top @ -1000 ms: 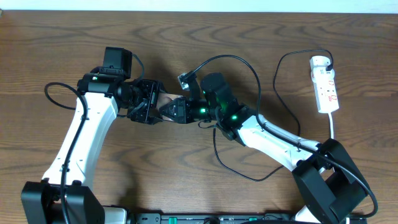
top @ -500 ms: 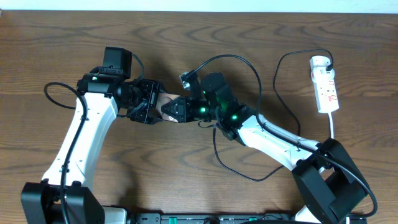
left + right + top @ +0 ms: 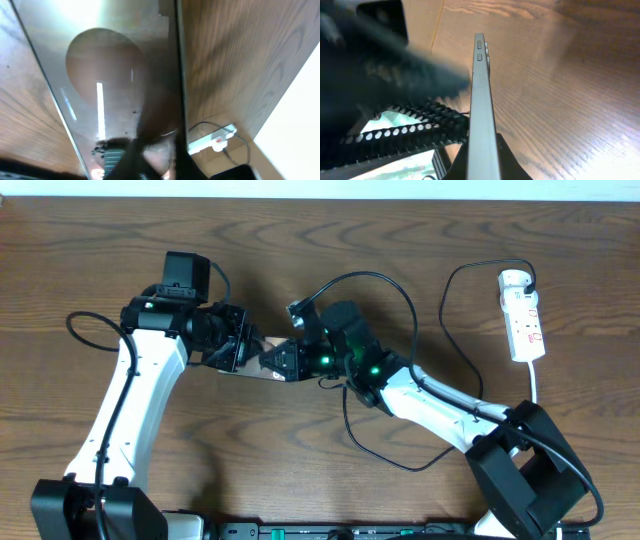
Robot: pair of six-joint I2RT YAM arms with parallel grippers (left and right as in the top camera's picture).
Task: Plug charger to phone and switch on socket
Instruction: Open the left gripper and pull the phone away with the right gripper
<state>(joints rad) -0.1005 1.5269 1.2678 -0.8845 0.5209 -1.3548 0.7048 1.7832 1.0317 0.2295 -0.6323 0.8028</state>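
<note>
The phone point(image 3: 250, 372) is held in the air, face mostly up, between the two grippers. In the right wrist view it is edge-on point(image 3: 480, 100), side buttons up, pinched by my right gripper point(image 3: 480, 162). In the overhead view my right gripper point(image 3: 279, 360) is at its right end and my left gripper point(image 3: 230, 348) is at its left end. The left wrist view is filled by the phone's glass face point(image 3: 100, 75), with blurred dark fingers point(image 3: 150, 167) low down; their grip is unclear. The charger cable point(image 3: 372, 276) runs under the right arm, its small tip point(image 3: 297, 307) free. The socket point(image 3: 524, 315) lies far right.
The charger's black plug point(image 3: 527, 278) sits in the socket's top end, and the socket's white cord point(image 3: 535, 385) runs down toward the right arm's base. More black cable loops point(image 3: 400, 465) lie on the wood below the right arm. The socket also shows in the left wrist view point(image 3: 212, 141).
The phone is still held in the air between the two grippers. My left gripper has shifted slightly up and left; my right gripper has barely moved.
</note>
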